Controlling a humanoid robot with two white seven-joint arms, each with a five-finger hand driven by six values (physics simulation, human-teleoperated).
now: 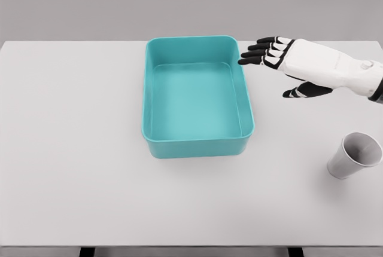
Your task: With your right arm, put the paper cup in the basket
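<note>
A smooth, matte white table carries a teal basket, a rectangular tub with rounded corners, plain solid walls and a flat floor, seen from above with nothing inside it. The paper cup stands near the table's right edge, well apart from the basket and toward the front. It is a pale grey-white tapered cup, wider at its open round mouth than at its base, and appears tilted, mouth toward the upper right. The right hand, a glossy white shell with black jointed fingers, reaches in from the right and hovers just beside the basket's far right corner, fingers spread and extended, thumb hanging below, holding nothing. The hand is well apart from the cup, with bare tabletop between them.
</note>
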